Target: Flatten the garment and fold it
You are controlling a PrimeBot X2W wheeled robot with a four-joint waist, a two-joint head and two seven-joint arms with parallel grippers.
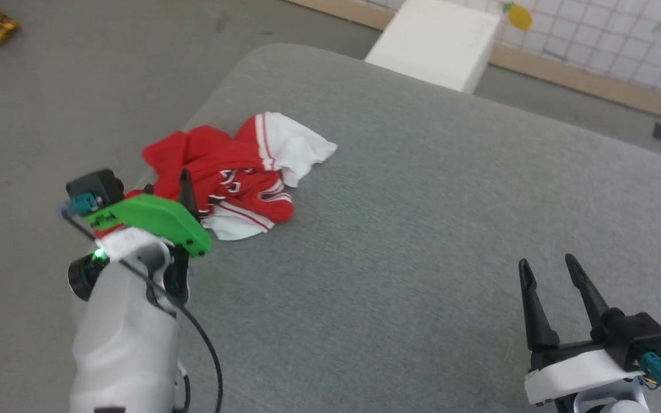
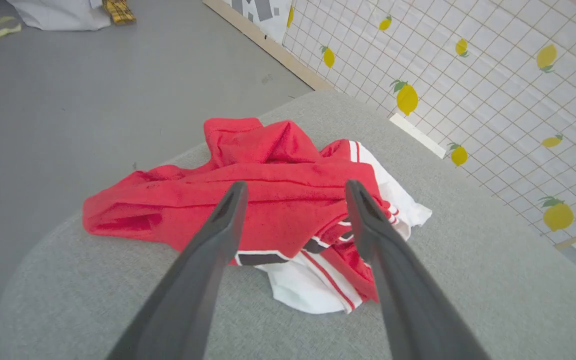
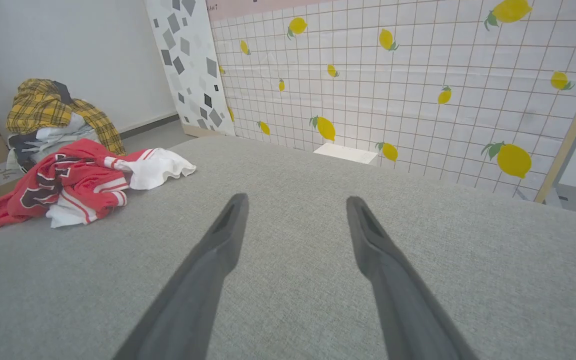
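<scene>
Red soft-knit garment (image 1: pixel 216 163) with white sleeves and striped trim lies crumpled near the far left corner of the grey woven-fabric worktop (image 1: pixel 422 229). Its black, white-edged print is too folded to read. The left gripper (image 2: pixel 295 184) hangs over it, fingers spread. The right gripper (image 1: pixel 546 261), likewise spread, sits well apart.

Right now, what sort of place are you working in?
Probably an indoor test room set up for folding clothes: a grey padded table holding a crumpled red jersey, a lemon-print grid panel as a backdrop, and a pile of other clothes nearby.
</scene>
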